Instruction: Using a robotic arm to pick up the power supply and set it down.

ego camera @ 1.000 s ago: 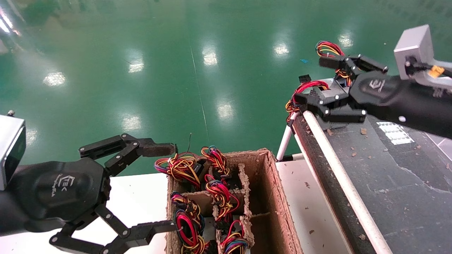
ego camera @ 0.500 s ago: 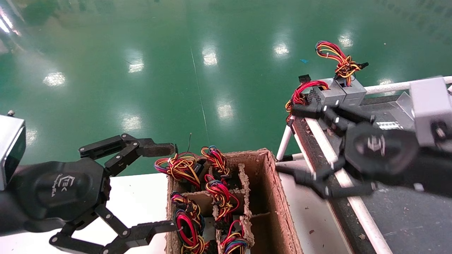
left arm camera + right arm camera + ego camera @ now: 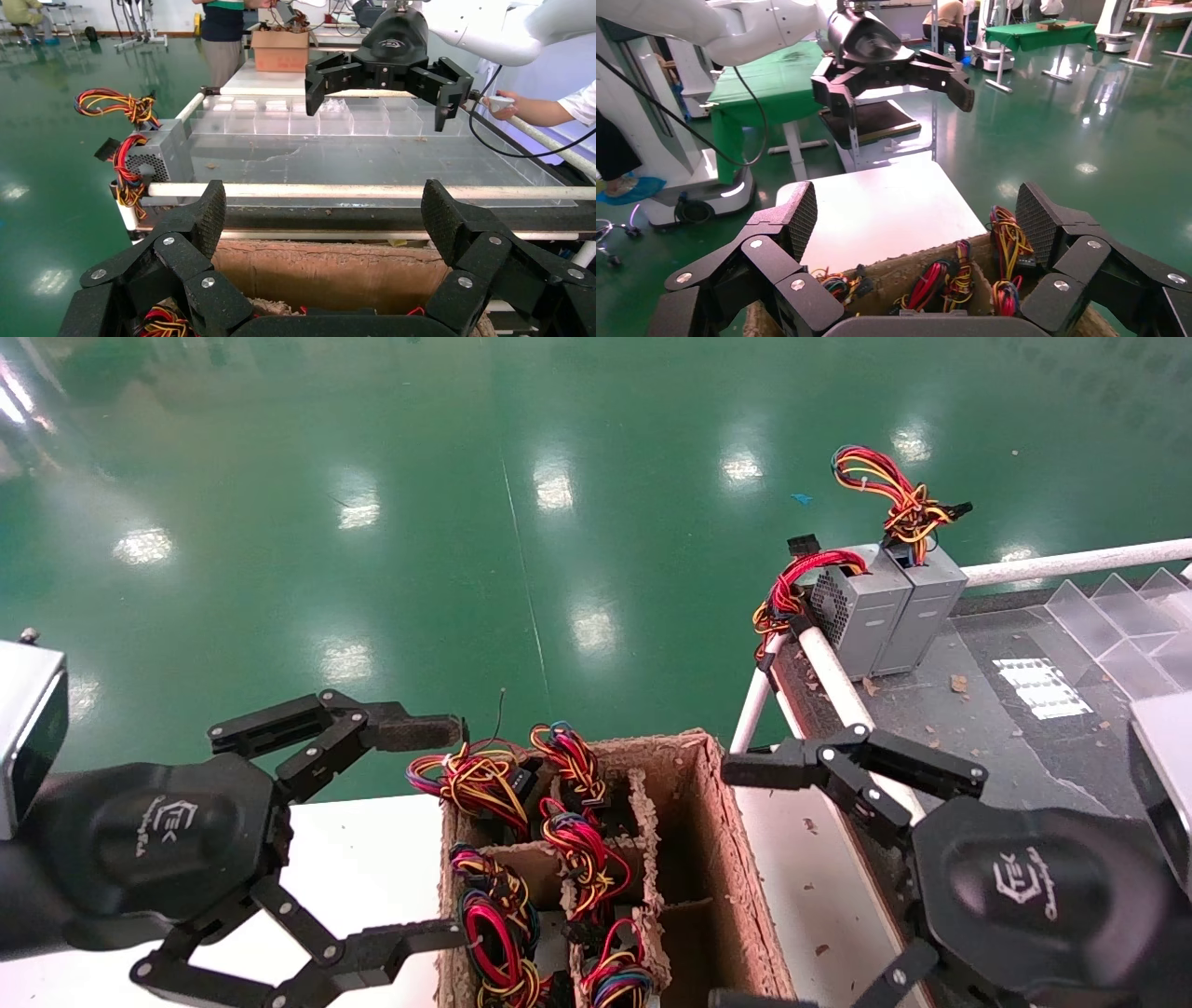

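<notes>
A dark conveyor table (image 3: 1015,775) edged with a white rail fills the robot's right side, and at its far corner the power supply (image 3: 927,607) stands upright, a smooth grey box pressed against a grille-faced twin (image 3: 855,607), its red, yellow and orange wires (image 3: 885,486) looping above it. In front of the robot sits a cardboard box (image 3: 717,859) whose dividers hold more wired units. The right gripper (image 3: 736,887) hangs over the gap between box and table with its jaws spread wide and nothing in them; the power supply lies ahead of it and to the right, well apart, already resting on the table. The left gripper (image 3: 438,831) hovers at the box's left edge, also wide open and empty, and is the farther arm. Judged from here, any further reach would belong to the right arm, with only the rail between.
</notes>
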You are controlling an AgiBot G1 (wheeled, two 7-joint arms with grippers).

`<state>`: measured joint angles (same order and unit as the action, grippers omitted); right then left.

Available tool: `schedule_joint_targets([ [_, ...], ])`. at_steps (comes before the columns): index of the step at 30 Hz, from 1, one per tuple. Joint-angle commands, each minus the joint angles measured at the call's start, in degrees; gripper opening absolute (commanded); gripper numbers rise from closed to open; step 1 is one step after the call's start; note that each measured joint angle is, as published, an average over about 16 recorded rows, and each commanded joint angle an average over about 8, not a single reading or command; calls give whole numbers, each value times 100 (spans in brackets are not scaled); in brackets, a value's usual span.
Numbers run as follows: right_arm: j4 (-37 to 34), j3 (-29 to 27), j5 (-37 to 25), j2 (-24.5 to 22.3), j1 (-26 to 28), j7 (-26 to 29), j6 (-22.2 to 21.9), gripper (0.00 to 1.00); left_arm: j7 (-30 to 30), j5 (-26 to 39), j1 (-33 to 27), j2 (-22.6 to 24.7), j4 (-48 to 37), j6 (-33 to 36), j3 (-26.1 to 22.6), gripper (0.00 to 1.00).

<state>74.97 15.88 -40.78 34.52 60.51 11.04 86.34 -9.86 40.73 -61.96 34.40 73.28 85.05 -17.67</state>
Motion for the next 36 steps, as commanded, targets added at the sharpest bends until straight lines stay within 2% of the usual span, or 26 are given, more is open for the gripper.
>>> schedule_joint_targets([
  [1, 20, -4, 21, -9, -17, 4, 10, 100, 0, 0, 0, 0, 0, 0, 0, 100],
  [36, -145, 15, -109, 49, 106, -31, -66, 100, 0, 0, 0, 0, 0, 0, 0, 100],
])
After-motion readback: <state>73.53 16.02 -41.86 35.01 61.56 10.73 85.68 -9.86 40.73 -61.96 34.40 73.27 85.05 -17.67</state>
